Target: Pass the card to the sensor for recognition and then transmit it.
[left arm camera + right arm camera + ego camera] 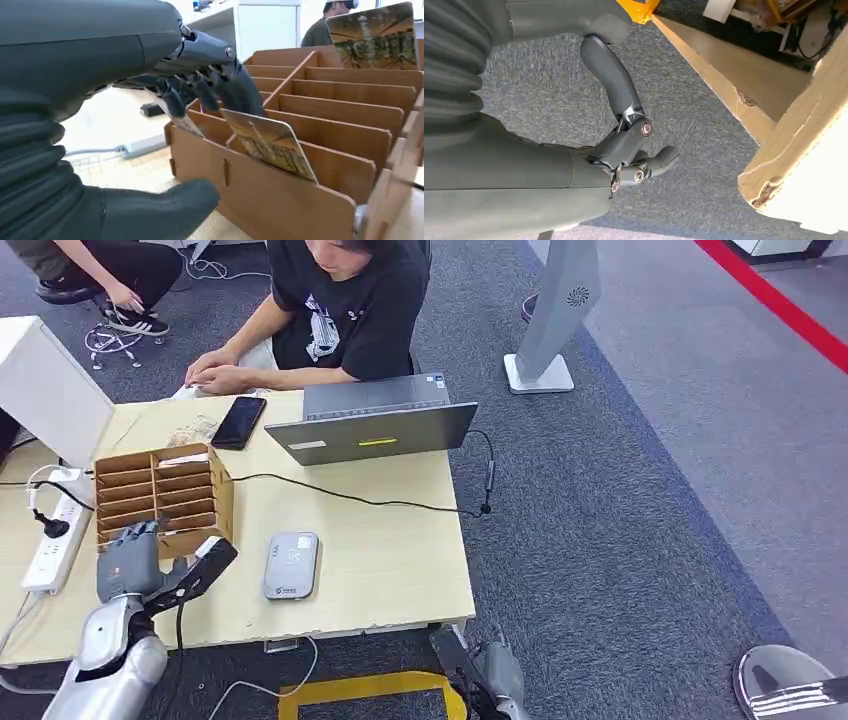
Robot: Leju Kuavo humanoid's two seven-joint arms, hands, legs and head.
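The grey left hand [200, 75] reaches its dark fingers [235, 90] down onto a gold-patterned card [267, 142] standing tilted in a near slot of the brown slotted wooden card rack [165, 495], while the right hand [624, 150] hangs below the table edge, holding nothing, fingers loosely apart, and the flat grey card sensor [291, 565] lies beyond on the pale wooden table [390, 560].

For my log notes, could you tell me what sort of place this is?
Probably an office or lab test area: grey carpet, a wooden table carrying a laptop and power strip, and a person sitting at it.
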